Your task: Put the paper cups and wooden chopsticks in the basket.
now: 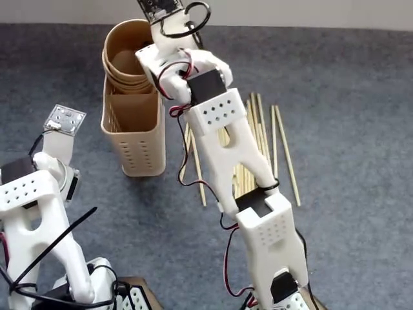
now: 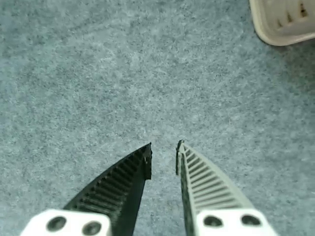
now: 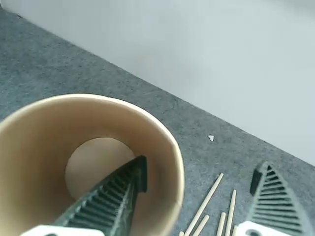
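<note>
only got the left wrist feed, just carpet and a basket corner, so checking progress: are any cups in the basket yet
observer: yes, in the high view a stack of paper cups sits in the basket.
operator: what's the right arm doing
observer: the right arm has its open jaws straddling the rim of the top cup, one inside, one outside.
operator: and the chopsticks
observer: the wooden chopsticks lie loose on the carpet beside and under that arm, outside the basket.
</note>
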Controlling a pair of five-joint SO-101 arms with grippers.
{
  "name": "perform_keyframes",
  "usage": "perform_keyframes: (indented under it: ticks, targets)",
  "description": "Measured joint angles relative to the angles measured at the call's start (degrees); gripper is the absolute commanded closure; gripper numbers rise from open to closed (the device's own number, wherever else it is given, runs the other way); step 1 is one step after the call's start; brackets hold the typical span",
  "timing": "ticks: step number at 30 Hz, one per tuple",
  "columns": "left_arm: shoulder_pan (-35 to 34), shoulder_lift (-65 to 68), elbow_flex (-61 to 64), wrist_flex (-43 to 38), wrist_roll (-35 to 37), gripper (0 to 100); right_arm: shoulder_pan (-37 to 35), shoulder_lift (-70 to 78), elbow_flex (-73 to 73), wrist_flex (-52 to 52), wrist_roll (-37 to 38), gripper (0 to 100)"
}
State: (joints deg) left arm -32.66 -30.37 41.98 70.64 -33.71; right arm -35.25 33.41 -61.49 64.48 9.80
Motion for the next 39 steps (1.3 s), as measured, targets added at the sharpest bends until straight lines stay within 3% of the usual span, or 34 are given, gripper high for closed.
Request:
perform_keyframes:
  ticks: [11, 18, 21, 27, 30, 33, 39]
  targets:
    - [0.0, 0.0, 0.3, -4.6, 0.5, 89, -1.0, -0.4, -7.2, 3.7, 0.1, 66.2]
    - [-1.7, -0.3, -4.6, -20.0, 15.4, 89, -2.3, -0.4, -16.1, 7.6, 0.5, 66.2]
    - [-3.0, -4.1, -13.5, -15.9, 19.6, 89, -3.3, -0.4, -18.6, 9.5, 3.2, 66.3]
    - [-2.4, -23.7, -29.8, 4.2, 23.2, 89, -3.3, -0.4, -19.0, 15.1, 4.6, 66.3]
    - [0.5, -36.1, -25.5, 9.8, 23.3, 89, -3.0, -0.4, -19.3, 19.8, 4.7, 66.3]
    - [2.4, -50.2, -14.8, 9.8, 23.3, 89, -1.4, -0.4, -22.3, 25.2, 4.7, 66.3]
    - [3.1, -72.3, 15.7, -0.5, 23.7, 89, 3.3, -0.4, -25.2, 31.6, 2.5, 66.3]
